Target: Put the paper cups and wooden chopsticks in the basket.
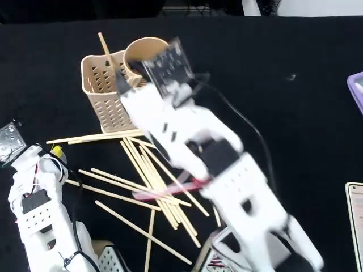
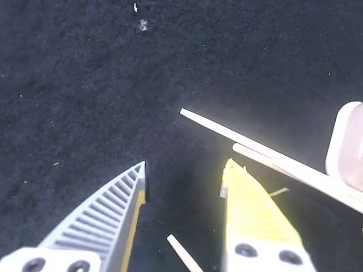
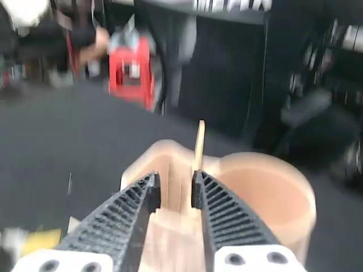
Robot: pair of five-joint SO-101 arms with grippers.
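Note:
A beige slotted basket (image 1: 105,99) stands at the back left of the black table. In it are a paper cup (image 1: 146,52) and one upright wooden chopstick (image 1: 104,46). My right gripper (image 1: 126,79) hovers over the basket's rim beside the cup. In the right wrist view the right gripper (image 3: 174,177) is narrowly open, with the chopstick (image 3: 199,141) just past one fingertip and the cup (image 3: 266,190) beside it. Several loose chopsticks (image 1: 153,175) lie fanned out in the middle. My left gripper (image 2: 186,164) is open above bare cloth near two chopstick ends (image 2: 238,136).
The right arm's red cable is a pink blur over the loose chopsticks. A purple object (image 1: 356,90) and a white card (image 1: 354,209) sit at the right edge. A slotted part of my own mount is at the front edge by the left arm's base.

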